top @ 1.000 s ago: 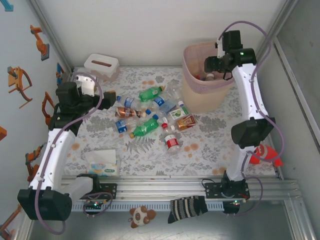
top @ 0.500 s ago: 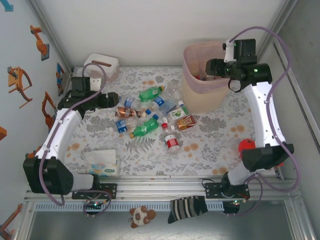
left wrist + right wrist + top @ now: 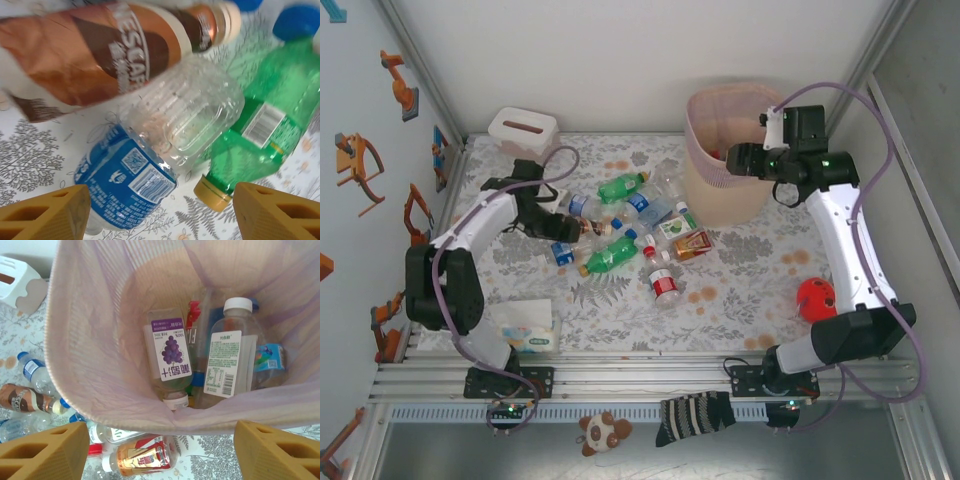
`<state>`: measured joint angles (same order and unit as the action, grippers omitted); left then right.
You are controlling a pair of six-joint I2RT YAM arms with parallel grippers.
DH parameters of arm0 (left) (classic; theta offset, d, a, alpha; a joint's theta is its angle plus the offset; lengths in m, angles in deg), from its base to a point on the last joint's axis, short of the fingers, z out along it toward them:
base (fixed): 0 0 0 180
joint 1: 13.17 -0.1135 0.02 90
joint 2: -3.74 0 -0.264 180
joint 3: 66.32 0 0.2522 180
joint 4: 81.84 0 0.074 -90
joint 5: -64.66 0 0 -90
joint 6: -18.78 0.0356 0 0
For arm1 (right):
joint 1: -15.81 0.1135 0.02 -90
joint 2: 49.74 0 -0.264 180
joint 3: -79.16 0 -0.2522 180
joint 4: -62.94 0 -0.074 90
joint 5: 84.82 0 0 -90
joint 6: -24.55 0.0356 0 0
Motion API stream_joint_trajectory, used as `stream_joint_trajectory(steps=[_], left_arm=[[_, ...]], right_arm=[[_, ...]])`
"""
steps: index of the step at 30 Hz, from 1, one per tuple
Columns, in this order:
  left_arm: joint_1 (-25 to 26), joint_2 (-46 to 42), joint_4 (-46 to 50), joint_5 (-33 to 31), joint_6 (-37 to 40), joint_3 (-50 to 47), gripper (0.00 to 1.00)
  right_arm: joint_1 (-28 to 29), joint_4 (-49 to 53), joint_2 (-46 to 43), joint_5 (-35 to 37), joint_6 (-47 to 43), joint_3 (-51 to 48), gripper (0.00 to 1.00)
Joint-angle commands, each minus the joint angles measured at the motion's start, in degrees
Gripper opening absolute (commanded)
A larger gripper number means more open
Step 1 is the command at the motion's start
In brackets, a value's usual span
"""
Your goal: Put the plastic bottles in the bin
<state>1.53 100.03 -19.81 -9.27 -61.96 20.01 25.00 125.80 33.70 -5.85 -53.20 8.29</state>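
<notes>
Fingers apart, the left pincer straddles a blue-labelled clear bottle, seemingly poised to clamp; the right pincer gapes empty over the bin, with the loose bottles at its 8 o'clock

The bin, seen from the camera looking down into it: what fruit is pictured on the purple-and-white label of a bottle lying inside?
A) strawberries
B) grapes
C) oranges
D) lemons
B: in the right wrist view, the bottle lying in the bin carries a white label printed with a cluster of purple grapes.
</notes>
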Motion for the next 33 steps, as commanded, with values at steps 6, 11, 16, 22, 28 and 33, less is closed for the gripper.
stream_joint_trajectory(steps=[6,11,16,22,28,33], left_arm=[[5.1,2.9,2.2,-10.4,17.8,0.6,0.79],[7.5,5.9,1.6,-13.9,22.9,0.4,0.8],[7.9,8.8,0.5,-14.9,23.9,0.9,0.8],[8.7,10.6,1.1,-15.4,24.0,0.2,0.79],[9.1,10.7,2.1,-16.4,23.9,-0.1,0.71],[9.2,8.8,2.0,-15.8,23.5,-0.2,0.63]], right_arm=[[0.5,-1.2,-1.2,-2.5,0.6,-1.2,0.75],[0.5,-0.9,-1.7,-3.2,0.6,-0.9,0.74],[0.5,-0.4,-2.5,-2.8,0.4,-0.9,0.75],[0.5,-0.5,-3.2,-3.2,0.7,-1.6,0.75],[0.5,-0.6,-3.6,-3.3,0.7,-1.7,0.74],[0.5,-0.6,-4.2,-3.4,1.0,-1.8,0.74]])
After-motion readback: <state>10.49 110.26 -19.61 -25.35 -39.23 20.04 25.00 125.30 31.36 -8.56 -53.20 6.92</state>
